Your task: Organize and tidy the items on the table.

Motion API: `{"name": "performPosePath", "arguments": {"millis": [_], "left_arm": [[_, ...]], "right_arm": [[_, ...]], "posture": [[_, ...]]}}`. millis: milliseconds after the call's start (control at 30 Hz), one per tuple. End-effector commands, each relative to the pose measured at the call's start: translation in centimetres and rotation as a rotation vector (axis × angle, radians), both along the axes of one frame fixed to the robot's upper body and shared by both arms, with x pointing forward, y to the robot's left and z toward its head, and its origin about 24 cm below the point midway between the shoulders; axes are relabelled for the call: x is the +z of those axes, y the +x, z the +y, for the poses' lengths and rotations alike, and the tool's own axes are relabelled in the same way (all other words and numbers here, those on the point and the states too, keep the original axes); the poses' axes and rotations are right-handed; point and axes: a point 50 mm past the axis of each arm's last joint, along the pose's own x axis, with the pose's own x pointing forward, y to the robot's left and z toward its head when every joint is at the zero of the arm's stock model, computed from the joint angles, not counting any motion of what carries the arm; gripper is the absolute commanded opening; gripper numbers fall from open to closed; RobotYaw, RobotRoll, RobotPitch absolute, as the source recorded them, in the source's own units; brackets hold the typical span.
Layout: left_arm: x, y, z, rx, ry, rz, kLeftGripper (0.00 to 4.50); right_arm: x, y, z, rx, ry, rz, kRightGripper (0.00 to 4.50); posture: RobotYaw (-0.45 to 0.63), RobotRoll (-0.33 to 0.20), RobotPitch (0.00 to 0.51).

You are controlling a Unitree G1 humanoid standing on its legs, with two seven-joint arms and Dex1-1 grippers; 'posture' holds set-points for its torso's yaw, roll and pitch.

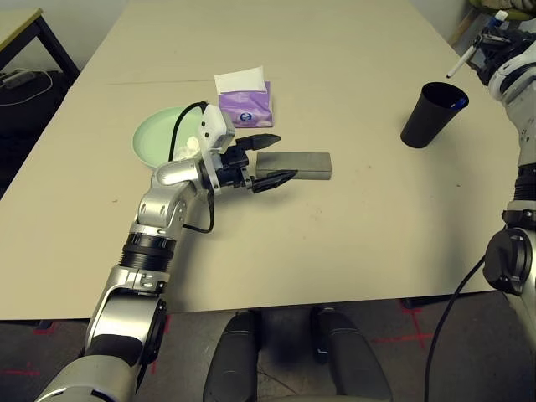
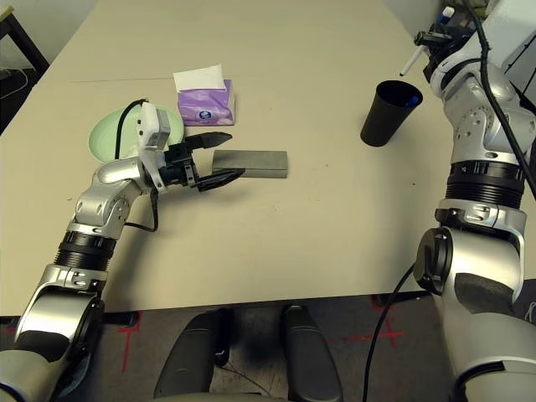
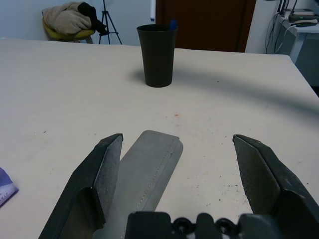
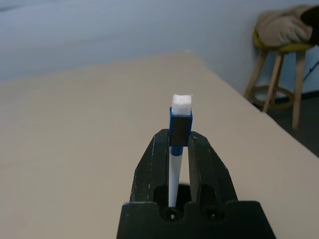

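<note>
The grey glasses case [image 1: 295, 165] lies flat near the table's middle. My left gripper [image 1: 271, 158] is open, its fingers on either side of the case's left end; in the left wrist view the case [image 3: 143, 174] lies beside one finger [image 3: 102, 174]. The black cup [image 1: 431, 113] stands at the right with something blue inside. Above and behind it, my right gripper [image 4: 179, 149] is shut on the white pen [image 4: 175, 164], which has a blue clip; the pen [image 1: 461, 62] slants down from the fingers. The mint green plate [image 1: 159, 134] lies behind my left wrist. The purple tissue box [image 1: 245, 101] stands beyond it.
The beige table [image 1: 335, 234] stretches far back. A smaller tan table with black legs [image 1: 21, 29] stands at the far left. A stool with cloth on it [image 4: 279, 45] stands beyond the table's far corner.
</note>
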Motion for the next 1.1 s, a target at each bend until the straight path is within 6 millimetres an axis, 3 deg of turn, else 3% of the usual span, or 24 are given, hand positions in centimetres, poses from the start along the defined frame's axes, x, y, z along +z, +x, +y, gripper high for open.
{"name": "performPosePath", "arguments": {"millis": [33,167,200,233,500,800,967,1100], "left_arm": [[-0.4,-0.2,-0.1,-0.002,0.017,0.009,4.5],[-0.4,-0.1,0.0,-0.001,0.018,0.01,4.5],[-0.4,-0.1,0.0,-0.002,0.018,0.01,4.5],[-0.4,-0.1,0.0,-0.002,0.019,0.01,4.5],[-0.4,-0.1,0.0,-0.003,0.019,0.011,4.5],[-0.4,-0.1,0.0,0.003,0.019,0.007,4.5],[-0.5,-0.3,0.0,0.026,0.008,-0.002,4.5],[-0.8,0.2,0.3,0.149,0.02,-0.043,4.5]], "right_arm": [[0.0,-0.2,-0.3,-0.012,0.007,0.002,0.39],[-0.2,-0.2,-0.2,-0.001,0.0,0.01,0.39],[-0.3,-0.2,-0.1,-0.001,0.003,0.015,1.12],[-0.3,-0.2,-0.1,-0.002,0.003,0.018,1.32],[-0.5,-0.2,0.0,-0.002,0.001,0.029,4.37],[-0.3,0.0,0.9,0.061,-0.031,0.006,4.47],[-0.7,-1.3,5.2,0.537,-0.243,-0.207,4.47],[-3.2,-2.2,5.5,0.683,-0.265,-0.219,4.47]], "posture": [[0.08,0.0,0.145],[0.08,0.0,0.144],[0.08,0.0,0.144],[0.08,0.0,0.144],[0.08,0.0,0.141],[0.09,0.0,0.137],[0.1,0.0,0.129],[0.12,0.0,0.123]]}}
